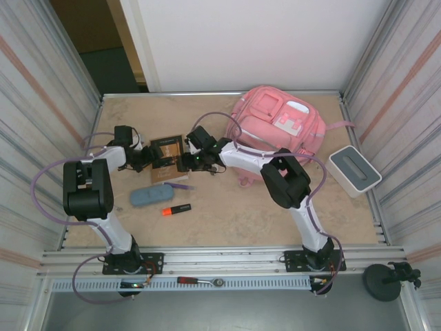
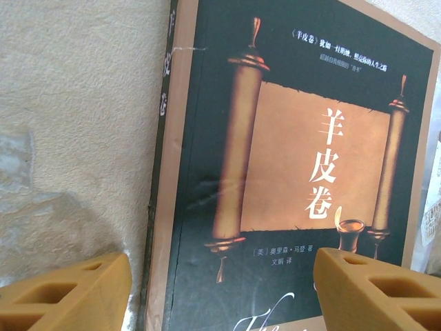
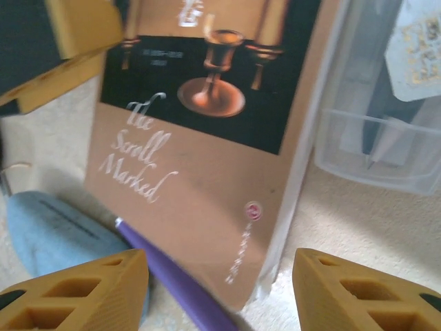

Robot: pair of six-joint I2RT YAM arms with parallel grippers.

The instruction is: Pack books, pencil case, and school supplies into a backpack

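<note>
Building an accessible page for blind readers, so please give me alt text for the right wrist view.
A tan book titled The Scroll Marked, with a dark goblet picture, lies in front of the open right gripper. A purple pen and a blue-grey pencil case lie at its lower left, with a clear plastic box at right.

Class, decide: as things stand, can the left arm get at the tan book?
Probably yes: the left gripper hangs open right over the tan book, nothing between them, though the right gripper crowds its other side.
</note>
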